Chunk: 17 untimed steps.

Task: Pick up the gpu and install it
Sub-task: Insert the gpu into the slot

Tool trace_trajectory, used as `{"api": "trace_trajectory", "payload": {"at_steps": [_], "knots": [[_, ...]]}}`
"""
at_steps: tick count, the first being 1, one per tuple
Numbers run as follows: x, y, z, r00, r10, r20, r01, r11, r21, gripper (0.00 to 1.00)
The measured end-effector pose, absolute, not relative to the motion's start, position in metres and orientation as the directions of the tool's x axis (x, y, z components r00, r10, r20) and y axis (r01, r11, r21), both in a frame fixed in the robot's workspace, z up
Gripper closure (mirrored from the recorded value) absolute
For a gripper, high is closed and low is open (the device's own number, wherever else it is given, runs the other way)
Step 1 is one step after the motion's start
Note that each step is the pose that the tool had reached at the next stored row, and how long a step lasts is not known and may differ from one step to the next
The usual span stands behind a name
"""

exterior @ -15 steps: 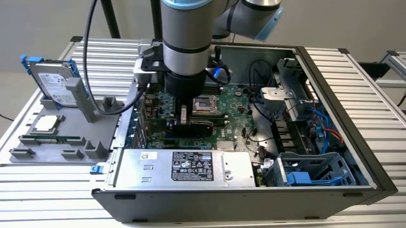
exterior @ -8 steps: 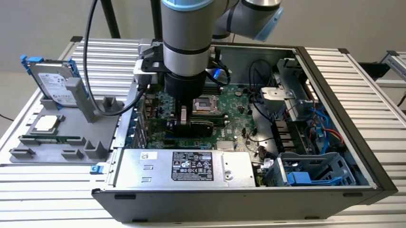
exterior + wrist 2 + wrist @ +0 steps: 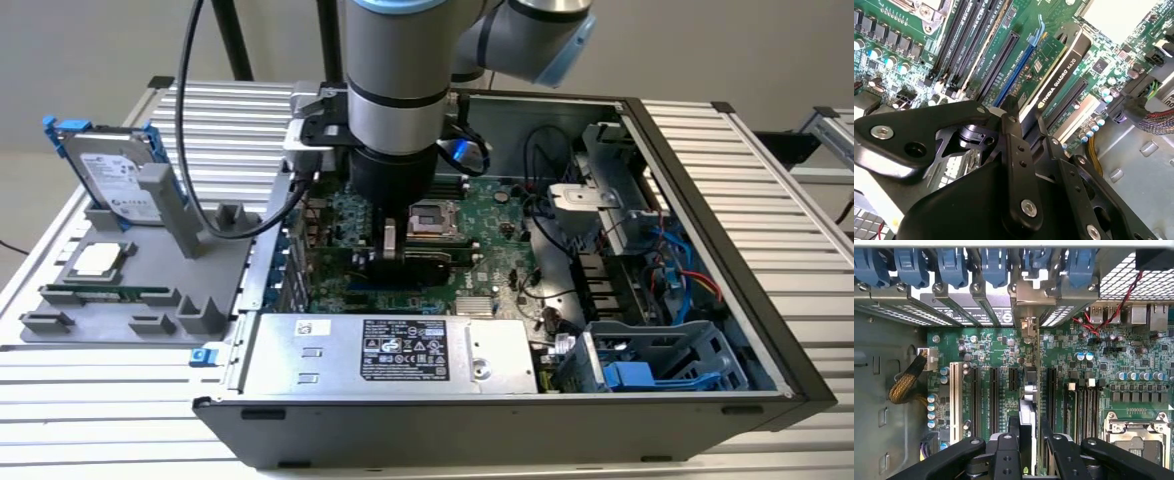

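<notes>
Green motherboard [image 3: 1004, 355], black tool [image 3: 1029, 450]

The gpu [image 3: 1056, 75] is standing on edge inside the open case, sitting over the slot area of the motherboard [image 3: 999, 347], roughly mid-board. In the second wrist view you get the green circuit board face on one side and the black cooler shroud with white lettering on the other. It runs lengthwise parallel to the long black and blue slots right beside it. In the first wrist view it's seen edge-on [image 3: 1026, 410], a thin upright strip lined up with the slots, its far end pointing at the case's rear bracket wall. In the exterior view it's a dark slab [image 3: 416, 262] near the middle of the board.
</notes>
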State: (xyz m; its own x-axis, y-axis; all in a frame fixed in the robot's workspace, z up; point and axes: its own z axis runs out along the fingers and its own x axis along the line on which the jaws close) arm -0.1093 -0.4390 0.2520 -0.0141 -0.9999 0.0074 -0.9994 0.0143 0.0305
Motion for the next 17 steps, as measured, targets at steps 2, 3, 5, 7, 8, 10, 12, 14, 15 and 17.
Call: {"api": "trace_trajectory", "payload": {"at_steps": [2, 3, 5, 7, 8, 10, 12, 14, 15, 17], "knots": [[-0.1093, -0.4389, 0.2516, -0.015, -1.0, 0.008, -0.999, 0.015, 0.031, 1.0], [-0.1093, -0.439, 0.2512, -0.016, -1.0, 0.008, -0.999, 0.016, 0.031, 1.0], [-0.1094, -0.439, 0.2503, -0.018, -1.0, 0.008, -0.999, 0.018, 0.031, 1.0], [-0.1093, -0.439, 0.2486, -0.019, -1.0, 0.008, -0.999, 0.019, 0.031, 1.0], [-0.1093, -0.4389, 0.2477, -0.02, -1.0, 0.007, -0.999, 0.02, 0.03, 1.0], [-0.1093, -0.439, 0.2461, -0.022, -1.0, 0.008, -0.999, 0.022, 0.031, 1.0], [-0.1093, -0.439, 0.2443, -0.023, -1.0, 0.007, -0.999, 0.023, 0.03, 1.0], [-0.1094, -0.439, 0.2439, -0.023, -1.0, 0.007, -0.999, 0.024, 0.03, 1.0], [-0.1094, -0.4389, 0.2441, -0.023, -1.0, 0.007, -0.999, 0.024, 0.031, 1.0], [-0.1093, -0.4388, 0.2457, -0.024, -1.0, 0.006, -0.999, 0.024, 0.032, 1.0]]}}
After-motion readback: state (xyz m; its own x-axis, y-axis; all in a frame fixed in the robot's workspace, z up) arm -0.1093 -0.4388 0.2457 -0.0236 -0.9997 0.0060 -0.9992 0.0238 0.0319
